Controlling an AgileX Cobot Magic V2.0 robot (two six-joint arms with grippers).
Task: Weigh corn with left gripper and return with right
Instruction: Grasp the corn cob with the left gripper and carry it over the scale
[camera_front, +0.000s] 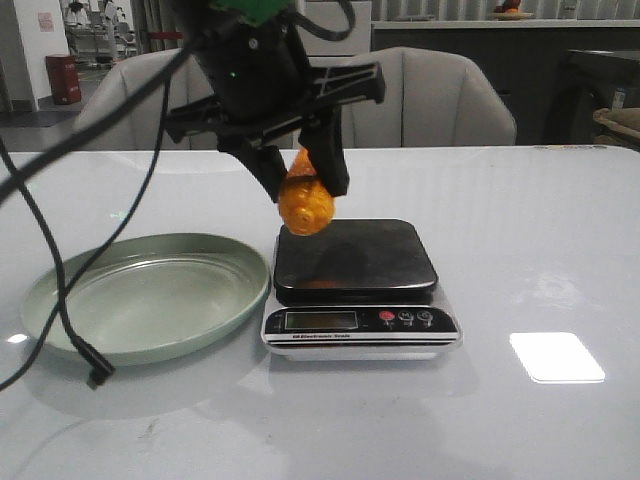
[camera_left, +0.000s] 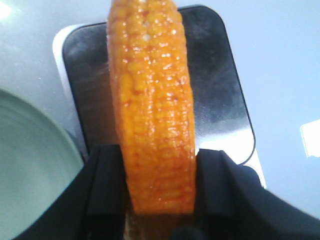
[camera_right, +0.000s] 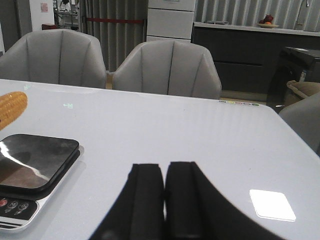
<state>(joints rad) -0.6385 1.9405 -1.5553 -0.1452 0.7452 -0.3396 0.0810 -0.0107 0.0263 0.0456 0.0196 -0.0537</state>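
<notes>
My left gripper (camera_front: 305, 180) is shut on the orange-yellow corn (camera_front: 305, 202) and holds it just above the left part of the scale's black platform (camera_front: 365, 255). In the left wrist view the corn (camera_left: 152, 110) runs lengthwise between the two black fingers (camera_left: 107, 185), over the platform (camera_left: 215, 100). My right gripper (camera_right: 165, 172) is partly open and empty, low over the table to the right of the scale (camera_right: 35, 162). It is out of the front view. The corn's tip (camera_right: 11, 109) shows in the right wrist view.
A pale green round plate (camera_front: 140, 295) lies on the white table left of the scale. The scale's display and buttons (camera_front: 355, 320) face the front edge. A loose black cable (camera_front: 60, 290) hangs over the plate's left side. Grey chairs (camera_front: 430, 100) stand behind the table.
</notes>
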